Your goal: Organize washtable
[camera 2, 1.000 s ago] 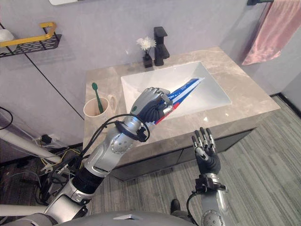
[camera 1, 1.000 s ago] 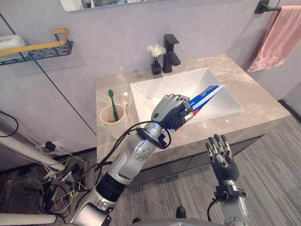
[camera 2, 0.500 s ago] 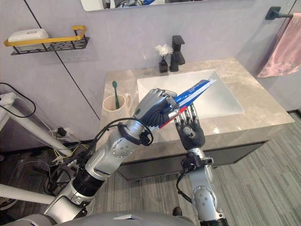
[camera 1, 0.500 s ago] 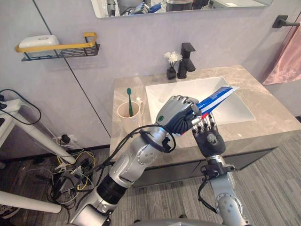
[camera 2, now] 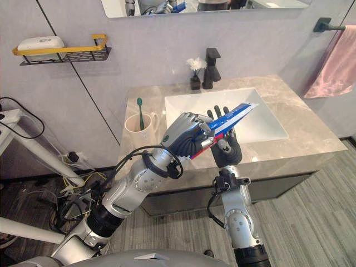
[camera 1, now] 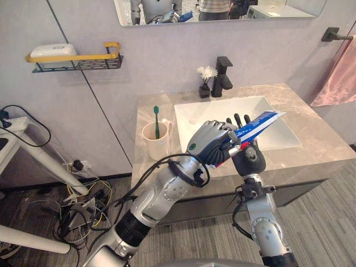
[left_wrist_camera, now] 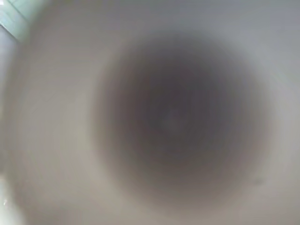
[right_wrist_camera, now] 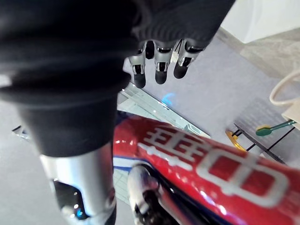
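My left hand (camera 1: 210, 143) is shut on the lower end of a blue, white and red toothpaste tube (camera 1: 260, 123), held tilted above the front edge of the white sink (camera 1: 194, 114). My right hand (camera 1: 250, 159) is raised just behind the tube, palm toward it and open, its straight fingertips (camera 1: 237, 118) showing above the tube. In the right wrist view the red tube (right_wrist_camera: 211, 173) lies close across that palm, past the straight fingers (right_wrist_camera: 159, 65). A cream cup (camera 1: 156, 143) with a green toothbrush (camera 1: 156, 118) stands on the counter left of the sink.
A black faucet (camera 1: 222, 76) and a small vase of white flowers (camera 1: 206, 82) stand behind the sink on the marble counter (camera 1: 317, 142). A wall shelf (camera 1: 83, 60) carries a white soap dish (camera 1: 53, 50). A pink towel (camera 1: 340, 78) hangs at the right.
My right hand has risen from below the counter's front edge up to the tube. The left hand keeps its hold on the tube. The camera has lifted and shifted.
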You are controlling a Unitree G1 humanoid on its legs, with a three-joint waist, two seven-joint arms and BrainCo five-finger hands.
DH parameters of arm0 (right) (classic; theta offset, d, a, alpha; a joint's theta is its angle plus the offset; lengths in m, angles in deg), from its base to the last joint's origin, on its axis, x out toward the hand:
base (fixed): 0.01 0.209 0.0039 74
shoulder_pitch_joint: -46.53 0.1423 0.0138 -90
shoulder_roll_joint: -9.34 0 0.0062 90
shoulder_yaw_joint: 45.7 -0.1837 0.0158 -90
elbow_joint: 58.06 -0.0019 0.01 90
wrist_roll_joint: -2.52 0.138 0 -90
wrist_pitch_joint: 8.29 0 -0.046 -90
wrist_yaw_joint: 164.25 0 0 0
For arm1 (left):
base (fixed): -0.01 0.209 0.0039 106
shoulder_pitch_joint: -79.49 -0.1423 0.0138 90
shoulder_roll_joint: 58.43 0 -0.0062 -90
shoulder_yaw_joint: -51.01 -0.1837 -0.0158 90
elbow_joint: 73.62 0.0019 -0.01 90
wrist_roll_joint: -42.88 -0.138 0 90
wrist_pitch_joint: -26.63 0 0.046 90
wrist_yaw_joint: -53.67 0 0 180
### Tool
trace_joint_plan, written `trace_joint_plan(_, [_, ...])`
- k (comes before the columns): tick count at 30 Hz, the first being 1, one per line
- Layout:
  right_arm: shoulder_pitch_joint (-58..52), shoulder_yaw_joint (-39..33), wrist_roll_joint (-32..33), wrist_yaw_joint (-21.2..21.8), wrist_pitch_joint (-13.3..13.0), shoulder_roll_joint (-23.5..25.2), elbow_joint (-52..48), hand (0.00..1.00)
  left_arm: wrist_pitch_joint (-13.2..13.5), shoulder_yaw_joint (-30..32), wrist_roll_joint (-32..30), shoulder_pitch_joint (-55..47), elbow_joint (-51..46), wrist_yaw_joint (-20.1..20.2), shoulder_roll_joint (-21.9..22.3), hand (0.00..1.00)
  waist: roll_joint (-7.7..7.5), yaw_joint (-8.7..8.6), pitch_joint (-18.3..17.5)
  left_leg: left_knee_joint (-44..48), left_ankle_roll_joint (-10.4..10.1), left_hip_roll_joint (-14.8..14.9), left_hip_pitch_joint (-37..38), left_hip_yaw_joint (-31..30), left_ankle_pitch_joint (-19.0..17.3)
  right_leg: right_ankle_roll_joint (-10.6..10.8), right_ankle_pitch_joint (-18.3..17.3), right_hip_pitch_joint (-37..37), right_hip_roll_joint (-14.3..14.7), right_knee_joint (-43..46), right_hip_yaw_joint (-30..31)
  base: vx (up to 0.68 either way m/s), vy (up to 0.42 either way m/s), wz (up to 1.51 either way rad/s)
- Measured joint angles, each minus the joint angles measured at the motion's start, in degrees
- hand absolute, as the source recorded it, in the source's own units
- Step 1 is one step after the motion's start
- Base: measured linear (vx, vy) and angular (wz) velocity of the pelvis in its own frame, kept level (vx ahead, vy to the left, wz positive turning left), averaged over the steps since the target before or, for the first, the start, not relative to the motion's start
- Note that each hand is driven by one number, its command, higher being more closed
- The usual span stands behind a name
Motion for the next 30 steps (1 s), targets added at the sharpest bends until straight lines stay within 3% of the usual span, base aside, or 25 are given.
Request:
trace_joint_plan(12, [3.0, 0.1, 2.2, -0.2, -0.6, 0.1, 0.7, 0.00, 0.0, -1.7, 1.3, 0.0, 0.0, -0.1, -0.1, 1.00, -0.28, 0.08, -0.2, -0.4, 0.0, -0.2, 0.0, 0.0, 0.3, 0.0, 0.0, 0.0, 0.0, 0.0, -0.2, 0.00, 0.000, 0.01])
trace_joint_plan(13, [3.0, 0.2, 2.3, -0.2, -0.8, 0.1, 0.7, 1.00, 0.0, -1.7, 1.3, 0.0, 0.0, -0.1, -0.1, 1.00, -0.28, 0.07, -0.2, -0.4, 0.1, -0.2, 0.0, 0.0, 0.3, 0.0, 0.0, 0.0, 0.0, 0.0, -0.2, 0.00, 0.000, 0.00])
trace_joint_plan(30, [4.3, 1.9, 4.4, -0.6, -1.8, 0.2, 1.0, 1.00, 0.0, -2.3, 2.3, 0.0, 1.4, -1.7, 0.0, 1.00, -0.41, 0.07, -0.3, -0.6, 0.1, -0.3, 0.1, -0.2, 0.5, 0.0, 0.0, 0.0, -0.1, 0.0, -0.4, 0.00, 0.000, 0.00])
